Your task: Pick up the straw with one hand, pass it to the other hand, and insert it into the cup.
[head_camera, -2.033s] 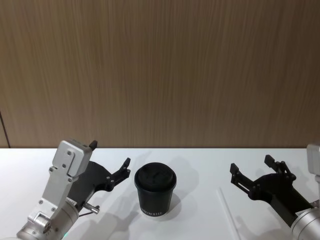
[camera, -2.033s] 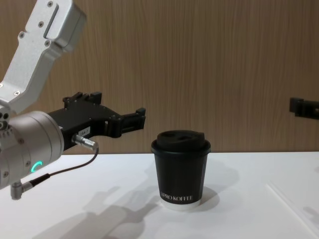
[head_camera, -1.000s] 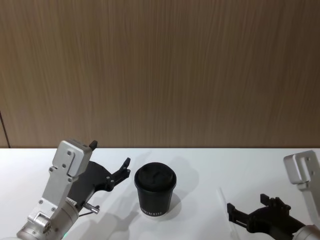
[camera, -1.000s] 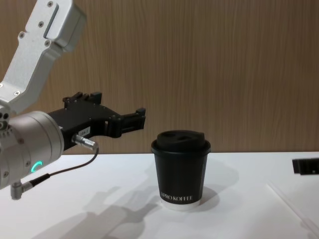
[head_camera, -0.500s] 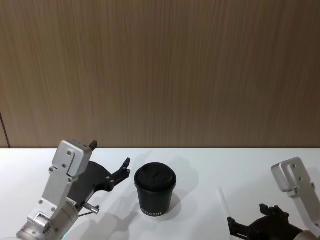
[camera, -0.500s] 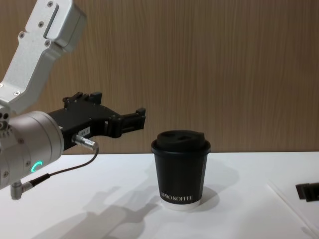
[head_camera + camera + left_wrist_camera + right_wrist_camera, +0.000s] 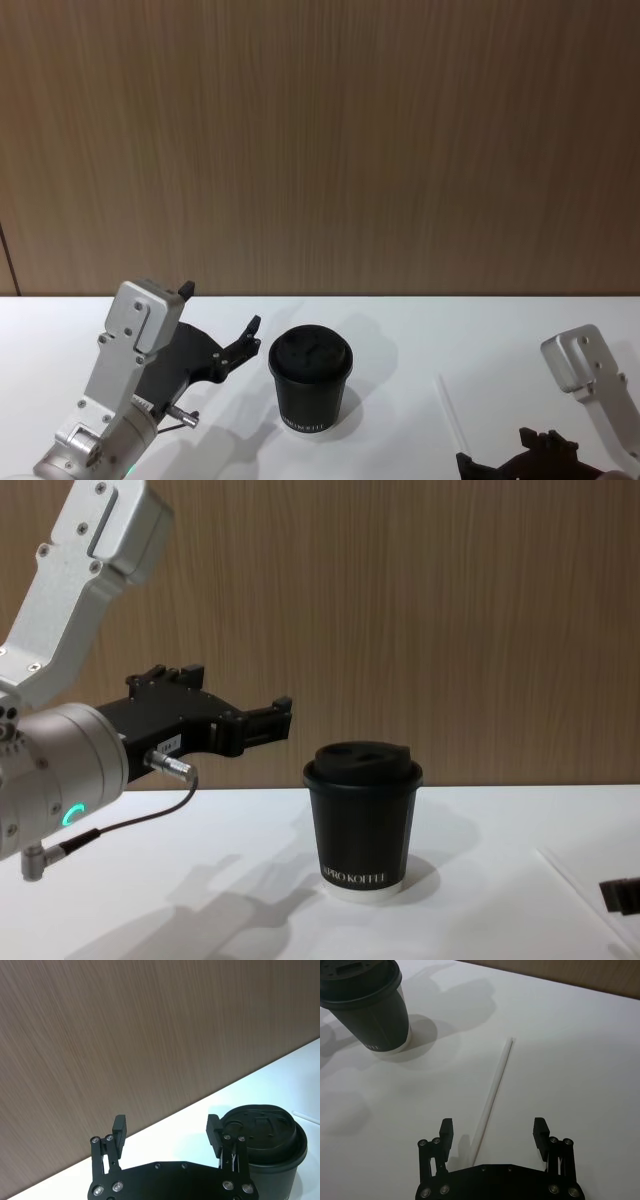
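Right tool [image 7: 493, 1127] lowered, spread over thin white straw [image 7: 496, 1082] | left tool [image 7: 166, 1125] spread beside black domed-lid cup [image 7: 310, 390]

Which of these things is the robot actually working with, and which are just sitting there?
In the job:
straw, lying on the table
cup, lid on
right claw, open over the straw
left claw, open near the cup

Just there:
table
wood wall
grey cable on the left arm
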Robot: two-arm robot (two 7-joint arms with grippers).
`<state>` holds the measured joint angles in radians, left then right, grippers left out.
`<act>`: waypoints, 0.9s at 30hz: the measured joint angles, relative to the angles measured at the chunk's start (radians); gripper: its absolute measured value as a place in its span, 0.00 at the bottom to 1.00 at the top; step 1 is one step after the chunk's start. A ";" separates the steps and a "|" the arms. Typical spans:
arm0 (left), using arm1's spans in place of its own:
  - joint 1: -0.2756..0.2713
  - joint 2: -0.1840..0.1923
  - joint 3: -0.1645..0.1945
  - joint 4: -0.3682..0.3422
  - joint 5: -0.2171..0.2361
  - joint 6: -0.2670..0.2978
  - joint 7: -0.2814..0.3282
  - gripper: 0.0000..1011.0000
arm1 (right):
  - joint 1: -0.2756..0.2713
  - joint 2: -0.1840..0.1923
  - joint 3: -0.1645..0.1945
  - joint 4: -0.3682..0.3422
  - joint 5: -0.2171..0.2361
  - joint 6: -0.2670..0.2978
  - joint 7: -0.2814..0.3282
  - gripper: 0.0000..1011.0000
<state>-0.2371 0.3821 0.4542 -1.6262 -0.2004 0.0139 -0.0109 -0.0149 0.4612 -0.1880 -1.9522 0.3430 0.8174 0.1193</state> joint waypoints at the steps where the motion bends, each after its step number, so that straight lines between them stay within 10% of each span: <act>1: 0.000 0.000 0.000 0.000 0.000 0.000 0.000 0.99 | 0.000 -0.002 0.002 0.001 0.002 0.004 0.000 0.99; 27: 0.000 0.000 0.000 0.000 0.000 0.000 0.000 0.99 | -0.004 -0.043 0.018 0.022 0.010 0.076 0.002 0.99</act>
<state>-0.2372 0.3821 0.4542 -1.6262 -0.2004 0.0139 -0.0109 -0.0186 0.4178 -0.1702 -1.9306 0.3532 0.8937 0.1214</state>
